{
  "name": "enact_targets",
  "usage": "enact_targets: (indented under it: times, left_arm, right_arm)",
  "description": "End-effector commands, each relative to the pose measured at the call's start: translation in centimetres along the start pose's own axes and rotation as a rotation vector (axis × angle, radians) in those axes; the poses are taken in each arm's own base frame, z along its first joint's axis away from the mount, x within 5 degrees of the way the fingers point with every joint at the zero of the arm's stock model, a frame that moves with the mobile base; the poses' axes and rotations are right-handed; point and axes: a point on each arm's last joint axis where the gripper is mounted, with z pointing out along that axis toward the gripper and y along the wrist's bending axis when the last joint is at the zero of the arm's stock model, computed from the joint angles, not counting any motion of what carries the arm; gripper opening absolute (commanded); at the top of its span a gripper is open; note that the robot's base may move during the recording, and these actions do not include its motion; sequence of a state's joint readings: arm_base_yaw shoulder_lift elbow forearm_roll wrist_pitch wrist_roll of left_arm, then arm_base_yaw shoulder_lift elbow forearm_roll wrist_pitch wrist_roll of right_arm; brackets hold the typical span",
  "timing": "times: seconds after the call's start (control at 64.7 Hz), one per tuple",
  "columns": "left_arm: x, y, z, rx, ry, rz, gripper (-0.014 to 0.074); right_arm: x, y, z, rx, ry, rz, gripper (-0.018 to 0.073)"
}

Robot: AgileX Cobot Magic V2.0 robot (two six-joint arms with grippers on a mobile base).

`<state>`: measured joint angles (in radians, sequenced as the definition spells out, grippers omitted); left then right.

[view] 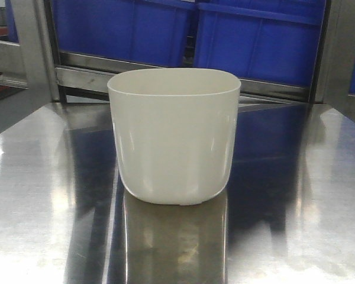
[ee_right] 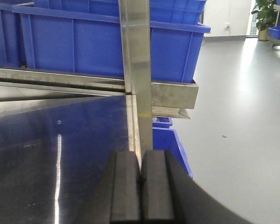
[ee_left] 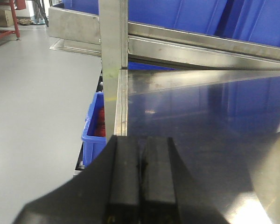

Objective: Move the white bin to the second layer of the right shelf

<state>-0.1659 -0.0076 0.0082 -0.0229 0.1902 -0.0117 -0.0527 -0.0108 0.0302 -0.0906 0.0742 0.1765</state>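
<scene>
On the polished steel worktop [view: 47, 195] we see the white bin [view: 174, 142] standing upright at the centre of the front view, mouth up, its reflection stretching toward 6 o'clock. The metal mirrors the blue crates [view: 260, 41] that fill the rack behind the bin at 12 o'clock. They sit above a steel rail [view: 83, 77] running along the worktop's far edge.

From the left wrist view, the left fingers [ee_left: 151, 158] sit at 6 o'clock, pressed together with no gap and empty. A sliver of the bin shows at 3 o'clock, well apart from them. A corner post [ee_left: 113, 56] rises at 12 o'clock from the worktop's edge. A smaller blue crate [ee_left: 94, 135] holding something red sits lower down at 9 o'clock, beside the grey floor [ee_left: 37, 93].

From the right wrist view, the right fingers [ee_right: 151, 172] are likewise flat against each other and empty. A second post [ee_right: 140, 56] stands directly ahead at 12 o'clock, with open floor at 3 o'clock and a potted plant [ee_right: 266, 14] far off at 1 o'clock.
</scene>
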Motion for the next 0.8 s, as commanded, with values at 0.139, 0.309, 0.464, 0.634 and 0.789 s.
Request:
enact_targets:
  times: [0.139,0.309,0.464,0.634,0.789]
  left_arm:
    - [0.02,-0.02,0.05,0.008,-0.077,-0.011,0.0085]
    - [0.02,-0.02,0.05,0.008,-0.077,-0.011,0.0085]
    - [0.02,-0.02,0.05,0.008,-0.077,-0.011,0.0085]
    - [0.02,-0.02,0.05,0.008,-0.077,-0.011,0.0085]
    - [0.02,-0.02,0.05,0.008,-0.077,-0.011,0.0085]
  right_arm:
    - [-1.13,0.18,-0.20,-0.019,-0.131,-0.022,0.0057]
    - [-1.11,0.18,-0.20,-0.018,-0.129,-0.022,0.0057]
    - [-1.07,0.17,-0.20,-0.018,-0.125,-0.022,0.0057]
    - [-1.07,0.17,-0.20,-0.018,-0.125,-0.022,0.0057]
    - [-1.07,0.17,-0.20,-0.018,-0.125,-0.022,0.0057]
